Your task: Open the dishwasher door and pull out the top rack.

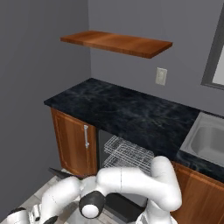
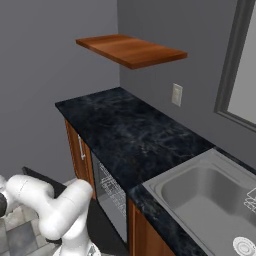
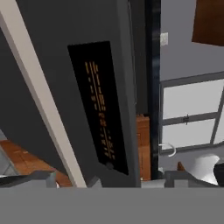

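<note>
Left base view:
Worktop (image 1: pixel 131 111): we see a black marbled slab running from the left wall to a grey sink (image 1: pixel 209 139) at its right end.
Dishwasher door (image 1: pixel 65 174): folded down and open below the worktop's front edge; we catch its dark tip poking out left of our arm, and more dark panel under the elbow.
Top rack (image 1: pixel 131 148): silver wire basket, still inside the dark opening beneath the worktop's front edge, with a second wire tier just below it.
Cabinet door (image 1: pixel 74 142): reddish-brown wood with a silver handle, under the worktop's left corner, just beside the opening.
Shelf (image 1: pixel 116 43): wooden, on the wall above the worktop.
Arm: bent low across the bottom of the view, in front of the opening.

Right base view:
Top rack (image 2: pixel 111 189): we see white wires edge-on inside the dark opening under the worktop's front edge.
Dishwasher door (image 2: pixel 45 180): dark flat panel lying low, reaching left behind our arm.
Sink (image 2: pixel 210 197): set into the worktop's right end.

Hand view:
Dishwasher door (image 3: pixel 61 87): dark grey panel close up, crossed by a pale silver bar handle (image 3: pixel 41 103) running diagonally.
Control strip (image 3: pixel 99 107): black panel with orange markings.
Jaws: we cannot tell whether they are released or clenched.
</note>
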You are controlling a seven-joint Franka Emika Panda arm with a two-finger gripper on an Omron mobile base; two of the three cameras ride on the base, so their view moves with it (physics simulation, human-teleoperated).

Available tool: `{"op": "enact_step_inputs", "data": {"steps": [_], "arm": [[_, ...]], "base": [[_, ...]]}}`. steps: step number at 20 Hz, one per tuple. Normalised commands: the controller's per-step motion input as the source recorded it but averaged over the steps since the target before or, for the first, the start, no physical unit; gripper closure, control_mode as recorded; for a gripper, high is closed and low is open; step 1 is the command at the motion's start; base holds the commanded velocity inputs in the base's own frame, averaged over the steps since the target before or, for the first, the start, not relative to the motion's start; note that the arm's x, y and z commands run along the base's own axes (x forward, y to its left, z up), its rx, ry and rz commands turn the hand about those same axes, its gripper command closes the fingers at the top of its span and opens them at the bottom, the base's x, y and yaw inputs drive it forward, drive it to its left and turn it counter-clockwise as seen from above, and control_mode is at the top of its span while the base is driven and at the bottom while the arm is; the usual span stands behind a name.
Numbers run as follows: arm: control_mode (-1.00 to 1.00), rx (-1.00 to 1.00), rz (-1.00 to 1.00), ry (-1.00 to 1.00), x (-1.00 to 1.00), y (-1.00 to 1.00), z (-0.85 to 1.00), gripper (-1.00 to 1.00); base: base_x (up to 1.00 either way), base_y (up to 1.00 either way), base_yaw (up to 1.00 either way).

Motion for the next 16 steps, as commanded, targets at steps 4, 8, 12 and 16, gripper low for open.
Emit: {"op": "enact_step_inputs", "data": {"steps": [4,8,12,16], "arm": [[-1.0,0.27,0.01,0.3,0.12,-0.46,1.0,-1.0],[-1.0,0.25,0.01,0.24,0.13,-0.56,1.0,-1.0],[-1.0,0.26,0.01,0.14,0.09,-0.76,1.0,-1.0],[-1.0,0.28,0.03,0.08,0.0,-0.74,1.0,-1.0]], "base": [[0.0,0.0,0.0],[0.0,0.0,0.0],[0.0,0.0,0.0],[0.0,0.0,0.0]]}}
